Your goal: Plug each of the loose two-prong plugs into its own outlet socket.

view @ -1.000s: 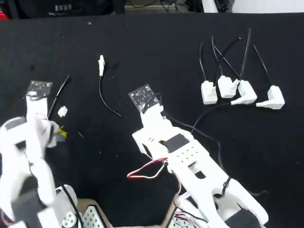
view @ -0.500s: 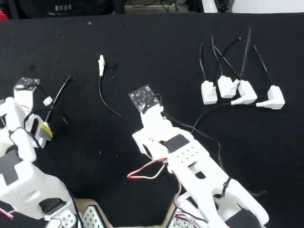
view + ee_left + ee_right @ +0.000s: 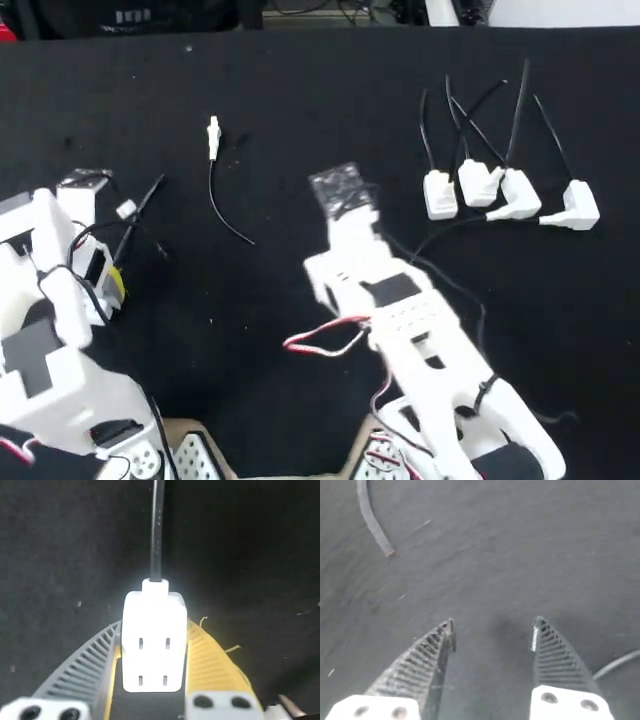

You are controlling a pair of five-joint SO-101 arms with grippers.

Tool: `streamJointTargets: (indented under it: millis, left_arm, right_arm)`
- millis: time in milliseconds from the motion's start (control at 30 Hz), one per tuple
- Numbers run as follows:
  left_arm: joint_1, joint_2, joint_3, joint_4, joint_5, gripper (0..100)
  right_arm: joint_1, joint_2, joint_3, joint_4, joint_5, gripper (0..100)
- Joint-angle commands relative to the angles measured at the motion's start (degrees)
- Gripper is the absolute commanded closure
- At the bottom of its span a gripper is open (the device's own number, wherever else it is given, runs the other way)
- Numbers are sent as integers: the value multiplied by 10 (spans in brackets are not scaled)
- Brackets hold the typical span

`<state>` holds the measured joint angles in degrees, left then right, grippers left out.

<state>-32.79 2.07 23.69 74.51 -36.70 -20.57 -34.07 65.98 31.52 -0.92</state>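
Left pincer [image 3: 155, 628] clamped on a white outlet socket [image 3: 154, 655], its black cord [image 3: 158, 530] leading away; right pincer [image 3: 492, 629] apart above the black table [image 3: 535, 540].

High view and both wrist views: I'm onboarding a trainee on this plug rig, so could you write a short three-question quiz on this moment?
1. True or false: the right end effector is shut on a plug.
2. What does the left end effector grip? A) a white socket block B) a red wire C) nothing
3. Fill in: in the high view, ___ white corded pieces lie in a row toward the upper right of the table.
Key: 1 false (it is open and empty); 2 A; 3 four.
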Motion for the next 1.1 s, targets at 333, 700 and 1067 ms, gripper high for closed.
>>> streamJointTargets:
  millis: [333, 700, 1067]
  left_arm:
    - [278, -123, 102, 5, 165, 965]
    - [318, -126, 48, 43, 185, 770]
    - [142, -122, -2, 69, 49, 776]
  right_arm:
    - [54, 1, 9, -48, -4, 769]
    - [54, 1, 9, -49, -4, 769]
    - [54, 0, 7, -49, -4, 769]
